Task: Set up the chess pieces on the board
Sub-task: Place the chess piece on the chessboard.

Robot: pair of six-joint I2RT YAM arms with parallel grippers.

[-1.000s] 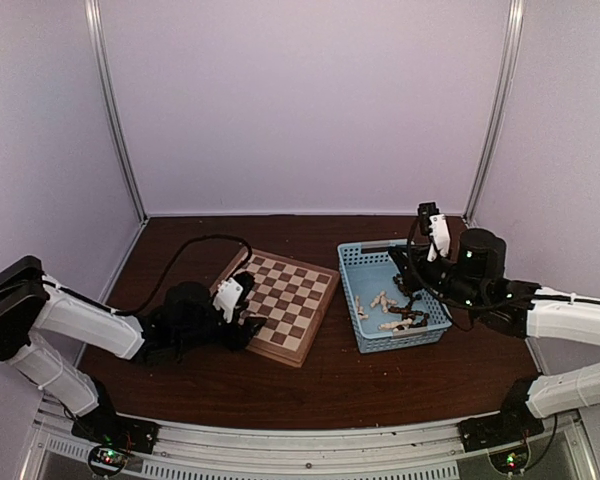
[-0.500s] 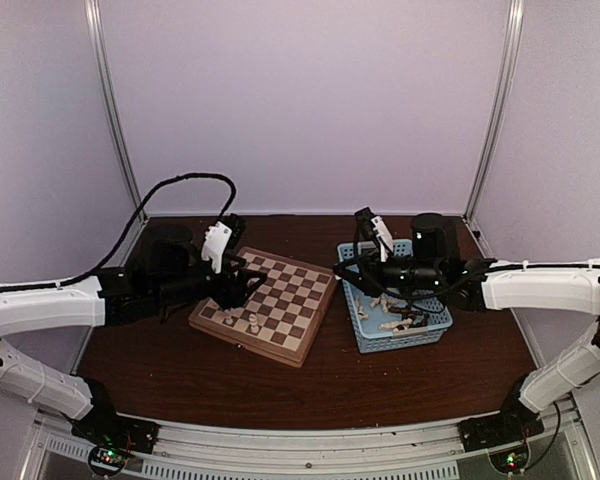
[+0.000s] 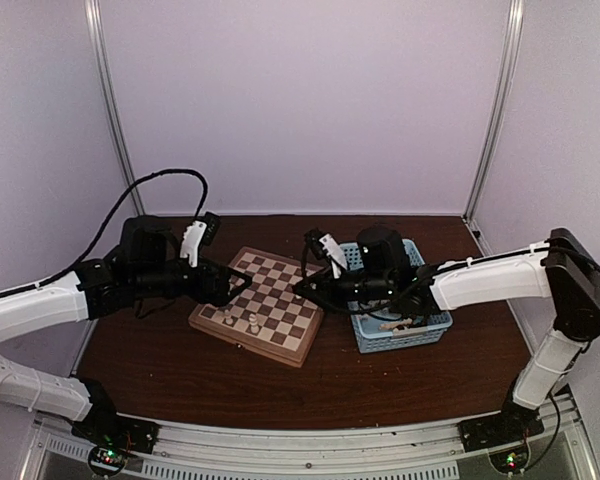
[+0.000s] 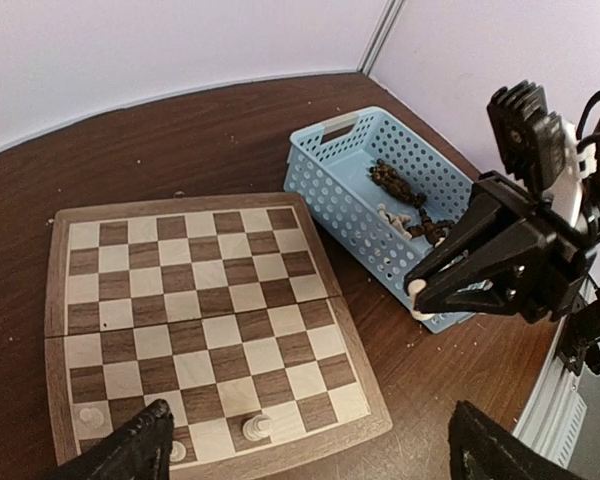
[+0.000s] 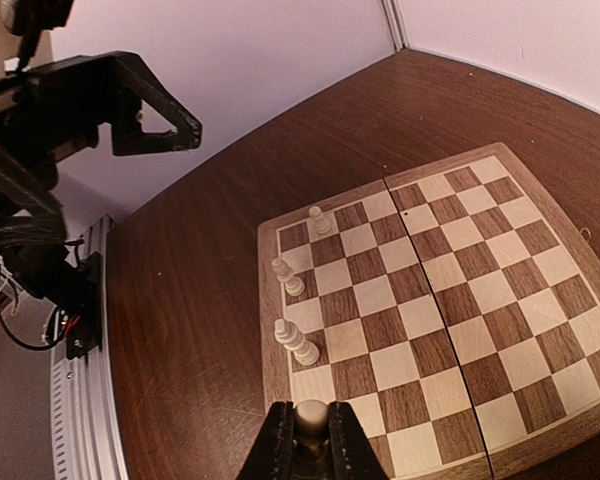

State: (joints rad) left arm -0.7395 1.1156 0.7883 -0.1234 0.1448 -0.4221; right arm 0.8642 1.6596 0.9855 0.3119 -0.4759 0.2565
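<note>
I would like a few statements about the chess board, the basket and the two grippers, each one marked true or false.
1. The right gripper holds a cream chess piece. True.
2. The left gripper is shut on a dark piece. False: it is open and empty.
3. Dark pieces stand on the board. False: only cream pieces stand there; the dark pieces lie in the basket.
4. The basket stands on the table beside the board. True.
</note>
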